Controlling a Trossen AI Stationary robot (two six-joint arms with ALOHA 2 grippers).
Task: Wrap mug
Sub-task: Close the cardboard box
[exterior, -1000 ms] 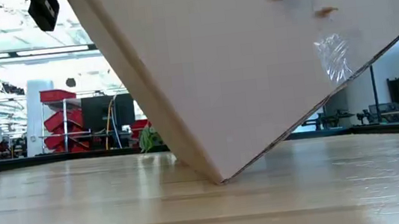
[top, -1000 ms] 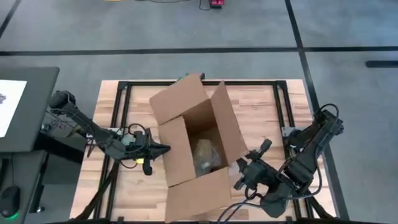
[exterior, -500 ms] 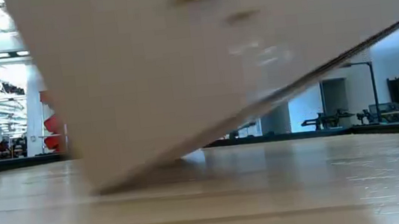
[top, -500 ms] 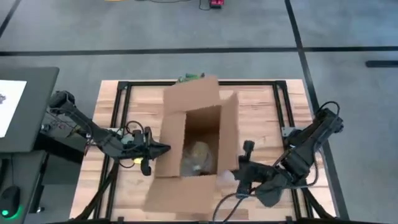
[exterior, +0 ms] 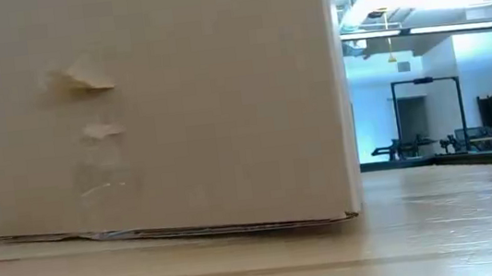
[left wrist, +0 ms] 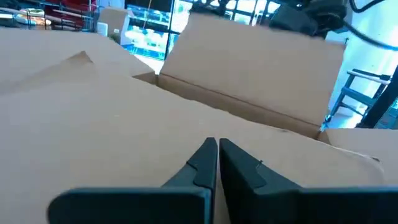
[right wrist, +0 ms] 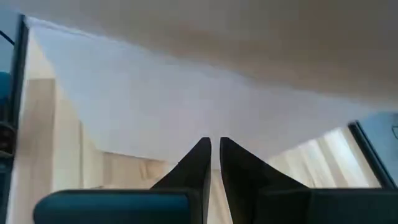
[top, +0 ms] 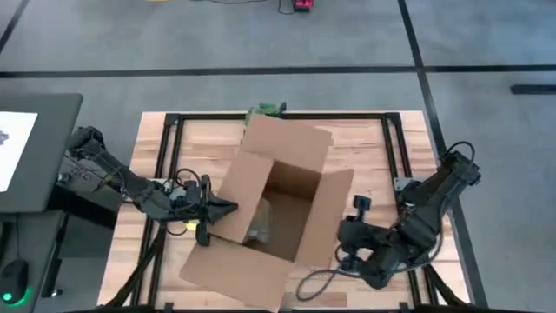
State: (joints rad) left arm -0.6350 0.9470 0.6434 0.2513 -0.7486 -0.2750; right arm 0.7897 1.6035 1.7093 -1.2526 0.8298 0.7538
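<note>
Standing open-topped on the wooden counter [top: 373, 148], the cardboard box [top: 287, 178] sits between the two arms, flaps spread outward. A pale wrapped bundle [top: 259, 222], presumably the mug, lies on the box floor; its detail cannot be made out. The left end effector [top: 228, 207] rests at the box's left wall, fingers [left wrist: 205, 163] pressed together with nothing between them. The right end effector [top: 346, 233] sits just beside the right flap, fingers [right wrist: 200, 160] likewise closed and empty, under the flap's pale underside.
</note>
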